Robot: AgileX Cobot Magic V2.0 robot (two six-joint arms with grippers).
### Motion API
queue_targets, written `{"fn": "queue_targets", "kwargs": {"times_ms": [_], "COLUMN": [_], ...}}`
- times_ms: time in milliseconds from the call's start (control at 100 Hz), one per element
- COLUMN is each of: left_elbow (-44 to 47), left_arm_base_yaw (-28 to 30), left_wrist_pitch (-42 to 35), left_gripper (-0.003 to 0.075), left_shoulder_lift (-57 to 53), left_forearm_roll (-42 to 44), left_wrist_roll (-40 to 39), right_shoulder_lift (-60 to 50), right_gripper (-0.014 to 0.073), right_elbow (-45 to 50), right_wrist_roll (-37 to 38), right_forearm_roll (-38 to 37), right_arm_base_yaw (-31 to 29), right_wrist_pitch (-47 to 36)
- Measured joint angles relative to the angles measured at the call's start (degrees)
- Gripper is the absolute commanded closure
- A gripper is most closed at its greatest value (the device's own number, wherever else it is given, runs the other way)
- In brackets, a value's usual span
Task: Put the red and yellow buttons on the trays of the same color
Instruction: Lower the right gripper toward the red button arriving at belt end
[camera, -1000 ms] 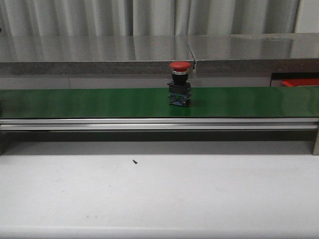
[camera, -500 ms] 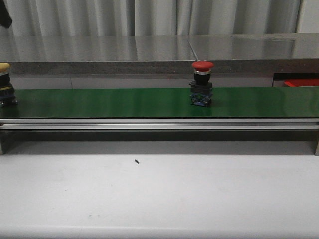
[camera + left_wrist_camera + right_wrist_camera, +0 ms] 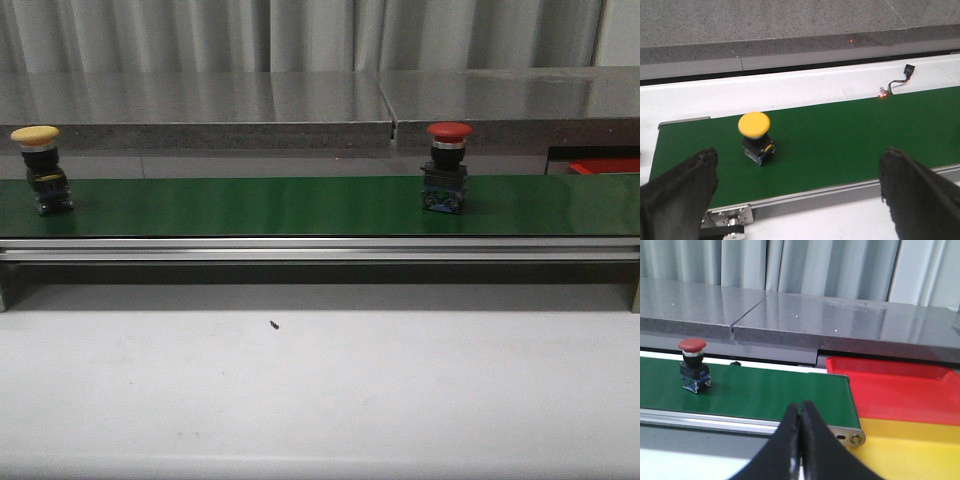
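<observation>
Nearest the camera in the front view, a tiny black speck (image 3: 273,324) is lying on the bare white table (image 3: 320,400). Beyond it the green conveyor belt (image 3: 250,205) is running across the frame and carrying both pieces upright: a yellow-capped push button (image 3: 40,168) near the left end and a red-capped push button (image 3: 446,166) right of centre, the two well apart.

The left gripper (image 3: 800,195) is hovering over the belt's left end with its fingers (image 3: 680,190) spread wide and empty, the yellow button (image 3: 755,137) standing on the belt between and beyond them. The right gripper (image 3: 800,440) is sitting with its fingers pressed together, holding nothing. In its view the red button (image 3: 693,365) is standing on the belt, short of the belt's end. Past that end the red tray (image 3: 900,390) is lying with a yellow tray (image 3: 910,450) just beside it; no buttons are showing on the visible parts of either tray.

Judging by this, nothing is sorted yet: both buttons are waiting to be picked off the belt and set on their matching trays.

Compared with the front view half a second ago, the red button is sitting further right, and the yellow one, then at the frame's left edge, is now fully in view.
</observation>
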Motion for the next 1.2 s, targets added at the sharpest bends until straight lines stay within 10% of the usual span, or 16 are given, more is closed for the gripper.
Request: {"fn": "queue_targets", "kwargs": {"times_ms": [150, 340, 710, 840, 1000, 1200], "left_elbow": [8.4, 15.1, 15.9, 15.9, 15.9, 15.9], "left_arm_base_yaw": [0.0, 0.0, 0.0, 0.0, 0.0, 0.0], "left_wrist_pitch": [-1.6, -2.7, -3.2, -3.2, -3.2, -3.2], "left_gripper": [0.032, 0.0741, 0.0739, 0.0739, 0.0739, 0.0739], "left_shoulder_lift": [-11.3, -19.8, -20.9, -20.9, -20.9, -20.9], "left_forearm_roll": [-0.2, -0.5, -1.6, -1.7, -1.8, -1.8], "left_wrist_roll": [0.0, 0.0, 0.0, 0.0, 0.0, 0.0], "right_shoulder_lift": [7.7, 23.4, 47.7, 52.9, 59.6, 68.1], "right_gripper": [0.0692, 0.0692, 0.0677, 0.0463, -0.0029, 0.0018], "right_elbow": [-8.3, -21.7, -42.9, -45.1, -46.2, -48.8], "right_wrist_roll": [0.0, 0.0, 0.1, -0.5, -0.9, -1.0], "right_forearm_roll": [0.0, 0.1, 4.3, 4.7, 4.8, 4.8], "right_arm_base_yaw": [0.0, 0.0, 0.0, 0.0, 0.0, 0.0], "right_wrist_pitch": [3.8, 11.5, 25.1, 27.0, 28.1, 29.0]}}
